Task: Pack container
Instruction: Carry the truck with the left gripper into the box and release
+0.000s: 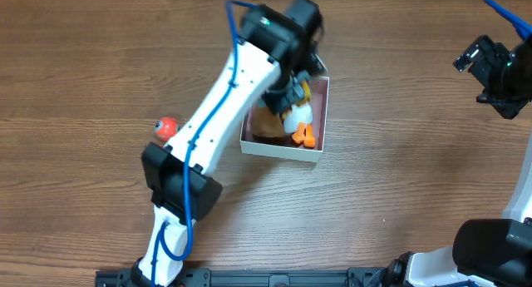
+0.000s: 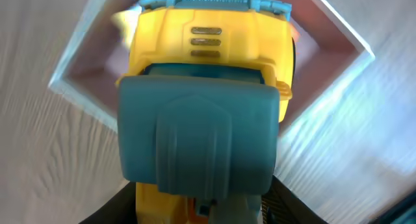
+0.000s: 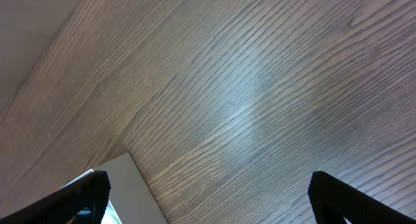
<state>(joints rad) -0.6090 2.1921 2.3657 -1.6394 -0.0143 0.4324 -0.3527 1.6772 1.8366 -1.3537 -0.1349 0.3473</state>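
Blocked over the box (image 1: 278, 149) by the left arm (image 1: 220, 104) and a yellow toy (image 2: 208, 55); crowded inside with soft toys (image 1: 298, 116). Wide open across the tabletop (image 1: 399, 187) rightward; leftward, only around an orange ball (image 1: 167, 126).

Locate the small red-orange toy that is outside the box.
Overhead view: the red-orange toy lies on the table left of the container, right beside the left arm.

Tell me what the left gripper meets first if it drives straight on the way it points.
The left gripper points down into the container, carrying a yellow and teal toy. That toy would land first, probably on the white and orange toy already inside; depth is unclear.
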